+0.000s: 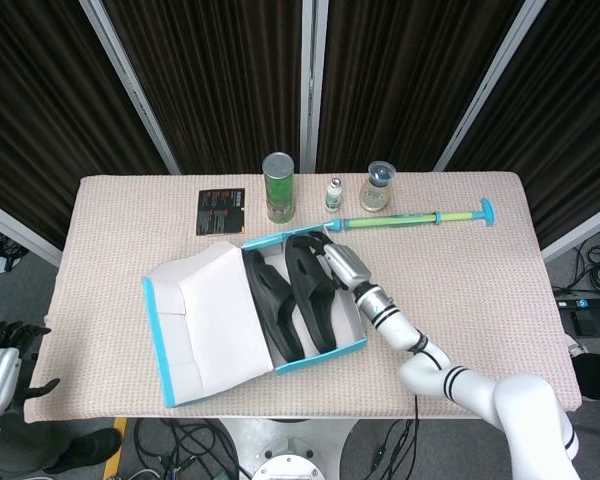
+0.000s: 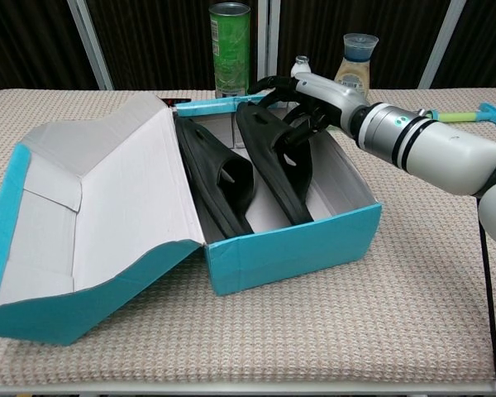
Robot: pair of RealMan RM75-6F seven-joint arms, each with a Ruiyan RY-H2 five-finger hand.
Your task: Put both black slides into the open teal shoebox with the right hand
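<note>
- Now both slides lie in the box (image 1: 315,358), at the frame's centre in the head view: the left slide (image 1: 273,306) against the hinge side, the right slide (image 1: 314,297) just beside it, leaning on edge.
- Right hand (image 2: 302,103) reaches over the box's far right corner, fingers opened out over the right slide's far end; whether they still touch it I cannot tell.
- Lid (image 1: 195,320) stands open toward lower left, its blue edge near the table's (image 1: 480,300) front edge.
- Bare white floor shows inside the box between the right slide and the right wall in the chest view.
- Behind the box, close to its far edge: green can (image 1: 278,186), dark card (image 1: 221,211), small bottle (image 1: 334,193), jar (image 1: 378,186), and a green stick (image 1: 410,218) lying just past the hand's wrist.
- Right half of the table is mostly open cloth, crossed by the arm (image 1: 440,370), with the green stick and jar at the back.
- Left hand (image 1: 0,365) hangs off the table at the lower left corner, fingers apart, holding nothing.
</note>
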